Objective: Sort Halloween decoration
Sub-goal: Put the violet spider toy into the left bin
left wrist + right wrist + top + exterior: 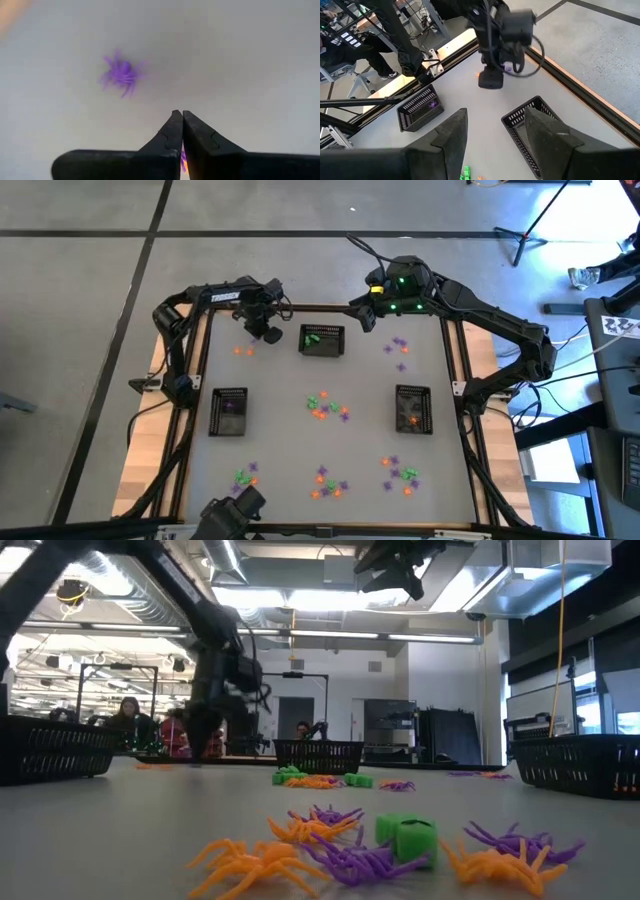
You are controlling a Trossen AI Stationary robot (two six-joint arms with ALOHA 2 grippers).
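Both robot arms are dark, almost black, and made of thick round tubes joined by chunky joints. The left arm (pixel 215 298) has pale letters on its upper tube, in the upper left of the high view. The right arm (pixel 490 320) has small green lights glowing on a blocky part near the top middle of that view. Thin black cables loop along both arms, and one curls in a ring beside the left arm's wrist block in the right wrist view. The left gripper (pixel 181 131) has two black, pointed jaws with small notched steps on their inner edges. The right gripper (pixel 496 131) has wide, flat, dark grey jaws shaped like wedges.
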